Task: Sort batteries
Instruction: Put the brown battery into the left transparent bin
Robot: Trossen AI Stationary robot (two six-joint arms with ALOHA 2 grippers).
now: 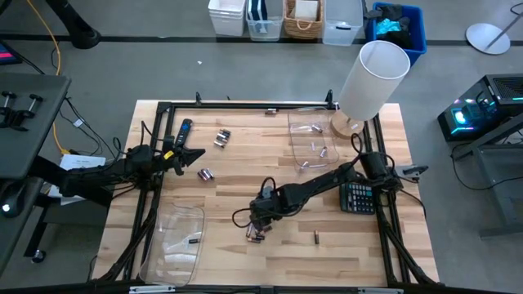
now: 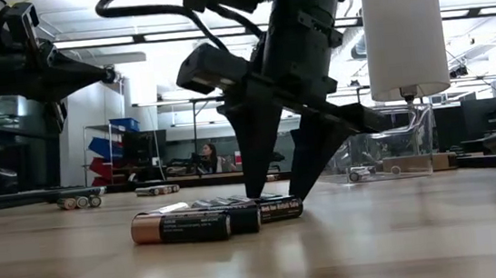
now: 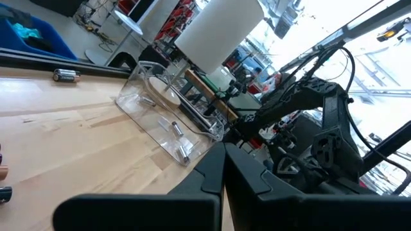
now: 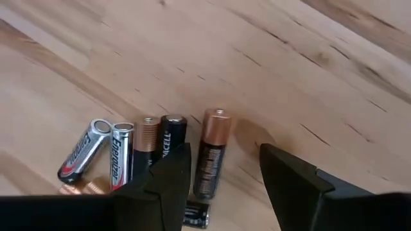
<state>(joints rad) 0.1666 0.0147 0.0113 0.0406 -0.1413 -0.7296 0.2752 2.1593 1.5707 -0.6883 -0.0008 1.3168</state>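
Batteries: a small cluster point(image 4: 148, 154) lies on the wooden table point(image 1: 245, 269), well apart from the calculator point(image 1: 357, 197) that sits at the table's right edge. In the right wrist view the cluster is two silvery cells, a dark copper-ended one and a black-topped one side by side, and one copper-topped battery point(image 4: 210, 154) slightly apart, with more cells partly seen below. Right gripper point(image 4: 221, 173) is down at the cluster, fingers spread, nothing clamped; the copper-topped cell lies between the fingertips, contact not clear from this angle. Low view shows both fingers point(image 2: 258, 147) tip-down on or just above the wood behind the cells. More cells: a group of three and another group point(image 1: 221, 138) farther from the calculator; one loose cell point(image 1: 316, 238) near it. Some silvery cells sit in the clear bin point(image 1: 313, 139) beyond the calculator. Left gripper point(image 1: 196, 154) is clenched, empty, raised far from the calculator.
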